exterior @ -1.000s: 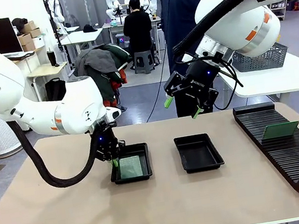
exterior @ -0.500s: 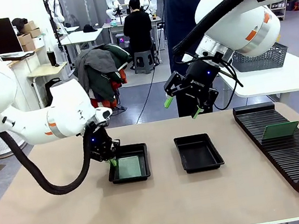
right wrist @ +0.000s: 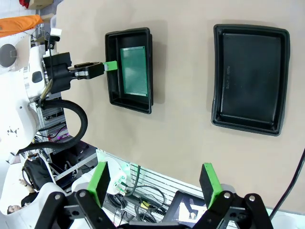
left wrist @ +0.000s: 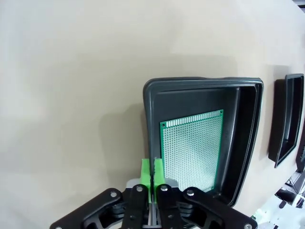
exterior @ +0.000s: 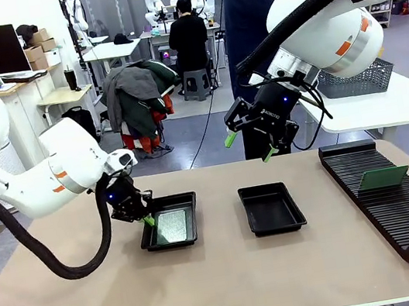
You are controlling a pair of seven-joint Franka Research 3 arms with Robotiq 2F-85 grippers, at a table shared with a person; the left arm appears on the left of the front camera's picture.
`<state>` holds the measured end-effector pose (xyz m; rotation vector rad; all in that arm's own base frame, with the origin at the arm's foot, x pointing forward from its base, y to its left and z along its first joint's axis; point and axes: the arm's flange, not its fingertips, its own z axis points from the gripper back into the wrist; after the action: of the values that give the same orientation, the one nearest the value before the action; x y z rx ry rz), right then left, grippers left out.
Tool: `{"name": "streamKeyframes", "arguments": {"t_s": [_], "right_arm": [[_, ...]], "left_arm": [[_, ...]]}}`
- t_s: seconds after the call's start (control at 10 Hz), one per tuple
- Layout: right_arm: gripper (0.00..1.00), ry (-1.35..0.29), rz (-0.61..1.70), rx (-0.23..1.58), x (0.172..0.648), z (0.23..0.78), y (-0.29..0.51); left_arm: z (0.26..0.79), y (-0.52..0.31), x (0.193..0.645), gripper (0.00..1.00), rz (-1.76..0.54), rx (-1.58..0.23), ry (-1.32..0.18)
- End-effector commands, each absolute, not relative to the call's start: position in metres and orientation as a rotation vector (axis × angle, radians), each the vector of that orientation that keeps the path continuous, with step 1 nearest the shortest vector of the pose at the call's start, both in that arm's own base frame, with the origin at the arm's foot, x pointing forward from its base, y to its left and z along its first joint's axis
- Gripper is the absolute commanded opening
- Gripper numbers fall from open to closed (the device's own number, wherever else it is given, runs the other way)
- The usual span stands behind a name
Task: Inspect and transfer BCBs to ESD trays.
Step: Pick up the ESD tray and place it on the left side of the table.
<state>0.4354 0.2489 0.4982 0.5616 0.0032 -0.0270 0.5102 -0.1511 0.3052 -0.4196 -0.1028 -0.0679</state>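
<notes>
My left gripper [exterior: 147,219] is shut on the left rim of the left ESD tray [exterior: 184,198], its green pads [left wrist: 147,172] pinching the rim's edge. A green BCB [exterior: 171,226] lies flat on that tray's floor [left wrist: 193,145]. The second ESD tray [exterior: 272,208] sits empty at the table's middle. Another BCB [exterior: 383,177] stands tilted in the slotted rack [exterior: 404,221] on the right. My right gripper [exterior: 249,146] hangs open high above the far table edge, nothing between its fingers [right wrist: 100,180]; below it lie the left tray [right wrist: 112,67] and the empty tray [right wrist: 250,78].
A person in a dark coat stands at the far side behind my right gripper. A grey mesh basket [exterior: 357,80] sits on a white side table at the right. Bare tabletop [exterior: 226,283] runs along the near edge and left of the trays.
My left gripper has moved left, dragging the left tray with its board a short way left and turning it slightly. The right arm has held still.
</notes>
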Motion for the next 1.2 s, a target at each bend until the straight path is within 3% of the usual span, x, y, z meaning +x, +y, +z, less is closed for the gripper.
{"name": "streamKeyframes", "arguments": {"t_s": [0.0, 1.1], "right_arm": [[1.00, 0.004, -0.037, 0.549, 0.438, 0.499, 0.252], [1.00, 0.004, -0.037, 0.549, 0.438, 0.499, 0.252]], "left_arm": [[0.309, -0.130, 0.494, 0.03, -0.085, -0.485, -0.096], [0.346, 0.045, 0.451, 0.03, -0.002, -0.375, -0.086]]}}
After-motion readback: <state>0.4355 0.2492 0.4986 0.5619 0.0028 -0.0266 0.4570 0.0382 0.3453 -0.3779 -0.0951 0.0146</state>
